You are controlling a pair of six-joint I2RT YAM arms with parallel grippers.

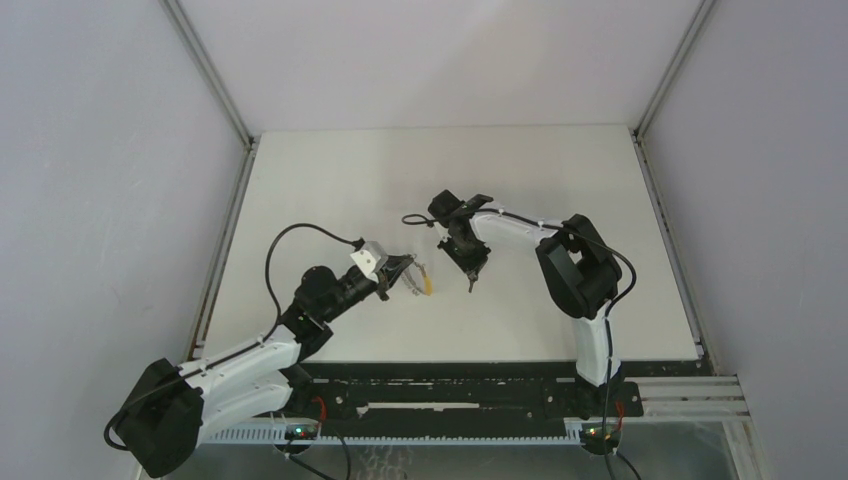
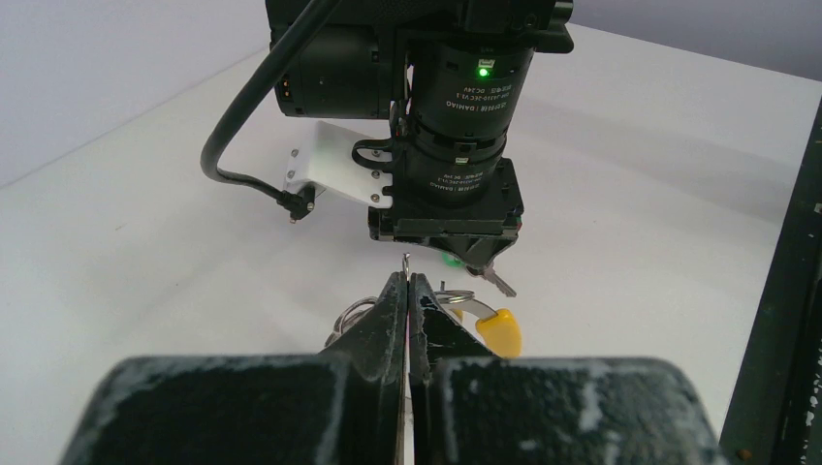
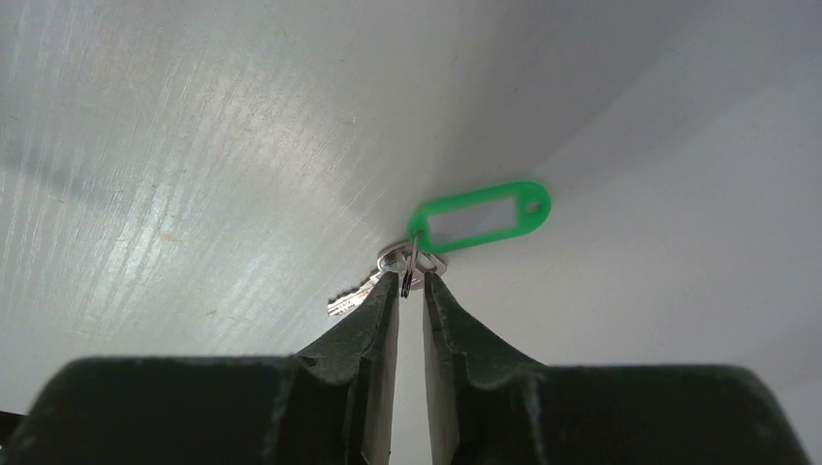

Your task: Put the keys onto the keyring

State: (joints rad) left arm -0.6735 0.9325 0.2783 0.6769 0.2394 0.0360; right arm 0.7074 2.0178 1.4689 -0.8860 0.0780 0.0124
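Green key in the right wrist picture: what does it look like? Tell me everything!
The green key has a flat, oblong green plastic tag with a pale window and a small hole at its far end. A small metal ring joins it to a silver blade pointing left. The ring stands edge-on between the right gripper's fingertips, which are nearly closed; whether they pinch it is unclear.

Left claw (image 1: 408, 268) and right claw (image 1: 469, 270) close together over desk (image 1: 330, 170) centre; yellow key (image 1: 427, 283) in the narrow gap. Far half, both flanks open.
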